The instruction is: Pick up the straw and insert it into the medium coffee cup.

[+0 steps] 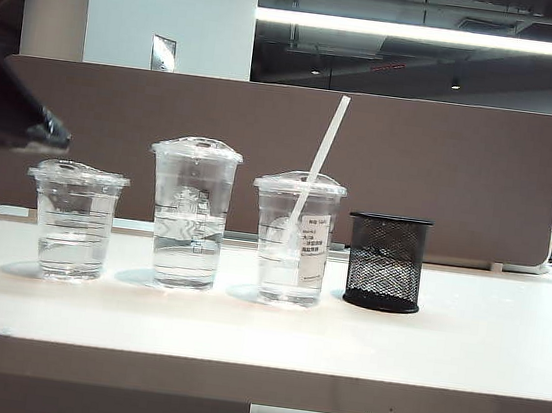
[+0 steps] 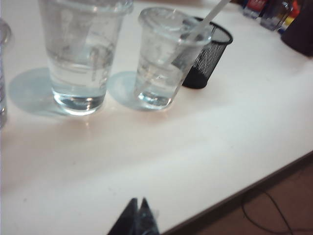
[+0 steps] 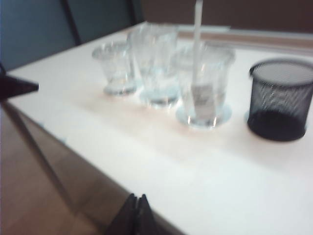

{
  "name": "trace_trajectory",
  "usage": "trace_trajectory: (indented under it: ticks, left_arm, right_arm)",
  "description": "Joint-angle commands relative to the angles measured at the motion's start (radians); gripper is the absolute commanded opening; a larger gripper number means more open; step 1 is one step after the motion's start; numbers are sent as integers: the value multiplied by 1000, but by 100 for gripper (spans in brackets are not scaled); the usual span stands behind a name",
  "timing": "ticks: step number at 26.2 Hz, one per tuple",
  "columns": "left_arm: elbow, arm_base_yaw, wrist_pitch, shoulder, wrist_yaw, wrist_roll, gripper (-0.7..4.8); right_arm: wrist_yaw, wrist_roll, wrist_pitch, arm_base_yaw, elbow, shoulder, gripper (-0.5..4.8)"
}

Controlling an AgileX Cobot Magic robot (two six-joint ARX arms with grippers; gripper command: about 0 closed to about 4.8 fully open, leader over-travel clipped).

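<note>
On the white table stand three clear plastic cups in a row, each with a domed clear lid and some water inside. The long, thin white straw is already in the medium coffee cup, the clear plastic cup with a white printed label. It goes through the lid and leans toward the right in the exterior view, with its top end well above the cup. Its lower part can be seen through the wall, reaching down into the water.

Just beside this cup, on the right, is a round black wire-mesh pen holder; the two are near but not touching. On the other side is the tallest clear cup with a faint logo, and further left the short clear cup with horizontal lines.

The left gripper is seen only as two dark finger tips pressed together, holding nothing, above the front part of the table and well apart from the cups. The right gripper looks the same: tips together, empty, near the front edge of the table, away from the cups.
</note>
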State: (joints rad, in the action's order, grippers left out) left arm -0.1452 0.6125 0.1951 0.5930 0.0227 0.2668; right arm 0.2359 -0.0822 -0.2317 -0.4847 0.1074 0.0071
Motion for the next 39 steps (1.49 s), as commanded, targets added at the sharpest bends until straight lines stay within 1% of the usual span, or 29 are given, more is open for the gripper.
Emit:
trace_trajectory:
  ticks: [1, 2, 3, 5, 7, 19, 22, 23, 25, 26, 28, 29, 33, 35, 39]
  left_arm:
    - [-1, -1, -73, -1, -13, -22, -5]
    - [-1, -1, -114, -1, -31, -53, -5]
    - [-1, -2, -138, -1, -36, -60, -5]
    - [-1, -2, -184, -1, -105, -59, -4]
    - [-1, -1, -193, -1, -129, -56, -4]
    - [-1, -2, -200, -16, -135, -58, -4]
    - [5, -3, -225, -74, -143, -106, -4]
    - [11, -8, -230, -104, -142, -140, -4]
    - [28, -28, -232, -161, -143, -167, -4]
    - [55, -69, -218, -227, -157, -183, -4]
    - [105, -157, -185, -309, -159, -180, -4]
    - [127, -229, -186, -350, -130, -177, -4]
    - [136, -396, -230, -412, 5, -186, -4]
    - [136, -463, -263, -439, 31, -189, -4]
    - [135, -555, -380, -511, 42, -188, -4]
  right_arm:
    - [14, -1, -13, -2, -25, 1, -5]
    - [11, -1, -35, -2, -38, 1, -5]
    - [10, -1, -41, -2, -47, 1, -5]
    - [10, 0, -58, -1, -62, 1, -5]
    - [10, 0, -56, 0, -61, 1, -5]
    - [10, 0, -56, 0, -61, -5, -5]
    - [10, 0, -57, 0, -61, -5, -5]
    - [10, 0, -56, 0, -61, -5, -5]
    - [10, 0, -56, 0, -61, -5, -5]
    - [10, 0, -56, -1, -61, -5, -5]
    - [10, 0, -56, 0, -61, -5, -5]
    - [10, 0, -56, 0, -61, -5, -5]
    - [10, 0, -57, 0, -61, -5, -5]
    - [10, 0, -56, 0, -61, -5, -5]
    - [10, 0, -56, 0, -61, -5, -5]
